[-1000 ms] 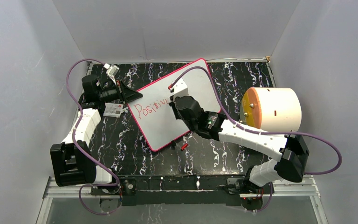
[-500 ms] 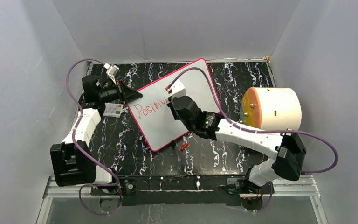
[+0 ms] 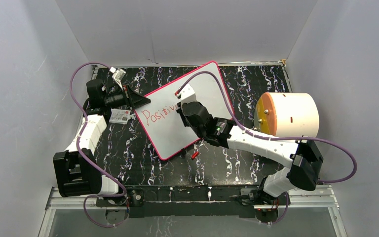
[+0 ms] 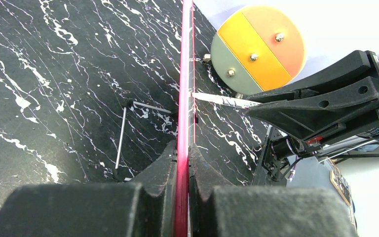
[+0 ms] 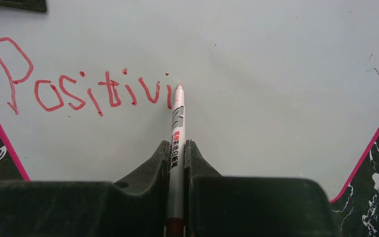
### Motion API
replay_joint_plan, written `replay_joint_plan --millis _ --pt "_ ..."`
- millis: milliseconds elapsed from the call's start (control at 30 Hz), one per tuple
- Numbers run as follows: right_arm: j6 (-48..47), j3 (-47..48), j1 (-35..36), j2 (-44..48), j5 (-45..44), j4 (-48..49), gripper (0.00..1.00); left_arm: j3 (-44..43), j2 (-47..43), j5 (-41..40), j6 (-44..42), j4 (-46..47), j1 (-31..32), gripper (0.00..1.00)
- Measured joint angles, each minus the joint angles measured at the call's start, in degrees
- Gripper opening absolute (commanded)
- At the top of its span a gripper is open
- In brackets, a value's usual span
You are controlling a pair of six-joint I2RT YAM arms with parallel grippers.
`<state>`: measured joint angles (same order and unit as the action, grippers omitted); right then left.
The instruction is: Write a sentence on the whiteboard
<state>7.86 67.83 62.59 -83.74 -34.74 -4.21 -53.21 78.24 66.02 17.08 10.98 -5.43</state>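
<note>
The right gripper [image 5: 176,165] clamps a marker [image 5: 177,123], its tip seemingly touching the whiteboard [image 5: 276,74] beside the sentence [image 5: 89,91]; the left gripper [image 4: 183,153] pinches the whiteboard's left edge.

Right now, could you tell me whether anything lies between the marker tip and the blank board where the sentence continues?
Nothing visible does. The marker in the right gripper has its tip at the end of the unfinished sentence, and the whiteboard beyond it is bare up to its pink frame.

The right arm [image 3: 256,140] hides where the sentence [image 3: 160,115] ends; the card [image 3: 120,116] is illegible.
</note>
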Motion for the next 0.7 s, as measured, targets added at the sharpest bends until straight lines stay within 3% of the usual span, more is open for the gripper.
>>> replay_joint_plan --millis 700 --pt "-0.4 0.0 -0.7 0.0 -2.0 -0.1 0.00 0.0 0.0 0.0 0.0 -0.1 0.0 0.00"
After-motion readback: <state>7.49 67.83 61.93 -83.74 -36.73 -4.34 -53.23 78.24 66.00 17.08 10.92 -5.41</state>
